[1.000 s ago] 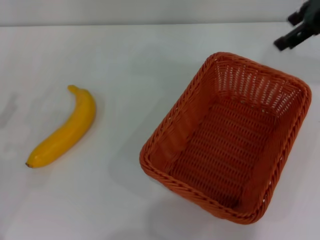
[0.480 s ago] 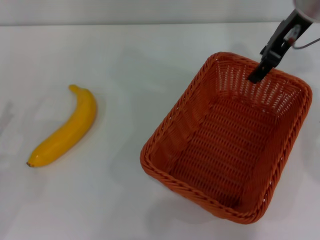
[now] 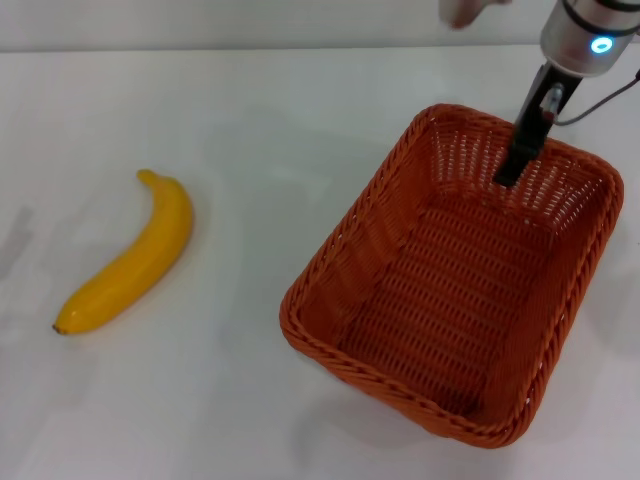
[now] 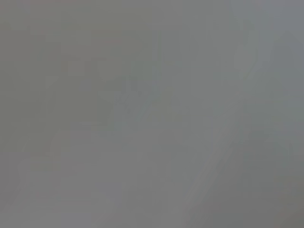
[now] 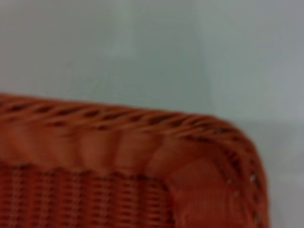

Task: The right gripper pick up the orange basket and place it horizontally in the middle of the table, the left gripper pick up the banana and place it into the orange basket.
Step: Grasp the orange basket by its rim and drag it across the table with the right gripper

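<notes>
The orange basket (image 3: 345, 262) stands on the white table (image 3: 250, 130) at the right, turned at an angle, with nothing in it. My right gripper (image 3: 512, 168) reaches down from the far right, its silver wrist with the blue ring light (image 3: 600, 45) above. Its black tip is at the basket's far wall, just inside the rim. The right wrist view shows a corner of the basket's braided rim (image 5: 118, 147) close up. The banana (image 3: 130, 262) lies on the table at the left, well apart from the basket. My left gripper is out of view.
White tabletop lies between the banana and the basket and along the front. A pale blurred shape (image 3: 465, 10) shows at the far edge near the right arm. The left wrist view shows only featureless grey.
My right gripper came in from the far right corner and dropped to the basket's far rim. Basket and banana have not moved.
</notes>
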Controlling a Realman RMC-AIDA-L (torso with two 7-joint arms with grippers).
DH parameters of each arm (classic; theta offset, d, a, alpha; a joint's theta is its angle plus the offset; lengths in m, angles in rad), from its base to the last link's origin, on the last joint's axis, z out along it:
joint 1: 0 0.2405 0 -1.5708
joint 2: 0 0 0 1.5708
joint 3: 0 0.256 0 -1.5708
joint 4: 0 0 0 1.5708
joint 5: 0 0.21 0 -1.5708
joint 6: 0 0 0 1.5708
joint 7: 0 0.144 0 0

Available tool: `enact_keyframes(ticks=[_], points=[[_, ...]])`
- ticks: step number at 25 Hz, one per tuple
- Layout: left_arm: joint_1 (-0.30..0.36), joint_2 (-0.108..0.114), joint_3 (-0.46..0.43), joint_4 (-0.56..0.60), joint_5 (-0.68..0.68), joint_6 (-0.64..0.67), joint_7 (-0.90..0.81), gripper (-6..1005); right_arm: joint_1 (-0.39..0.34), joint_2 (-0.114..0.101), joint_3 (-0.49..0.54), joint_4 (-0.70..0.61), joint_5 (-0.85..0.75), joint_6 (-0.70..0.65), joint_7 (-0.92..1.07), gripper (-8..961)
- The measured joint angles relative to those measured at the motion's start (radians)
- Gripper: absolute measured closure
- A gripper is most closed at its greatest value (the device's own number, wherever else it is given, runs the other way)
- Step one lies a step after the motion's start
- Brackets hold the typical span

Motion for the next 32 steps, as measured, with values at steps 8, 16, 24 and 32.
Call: enact_keyframes(ticks=[8, 16, 24, 32], points=[[-0.006, -0.004, 0.0, 0.001, -0.004, -0.001, 0.0, 156, 0.034, 0.012, -0.105, 0.042, 0.008, -0.045, -0.008, 238], [-0.009, -0.009, -0.001, 0.001, -0.005, -0.006, 0.0, 158, 0.041, 0.017, -0.11, 0.045, 0.032, -0.043, -0.014, 247], [-0.001, -0.01, -0.002, 0.001, -0.008, -0.008, 0.0, 161, 0.043, 0.021, -0.129, 0.048, 0.044, -0.048, -0.014, 574], [0.0, -0.009, -0.002, 0.001, -0.011, -0.007, 0.003, 163, 0.041, 0.018, -0.134, 0.043, 0.047, -0.083, 0.0, 652]])
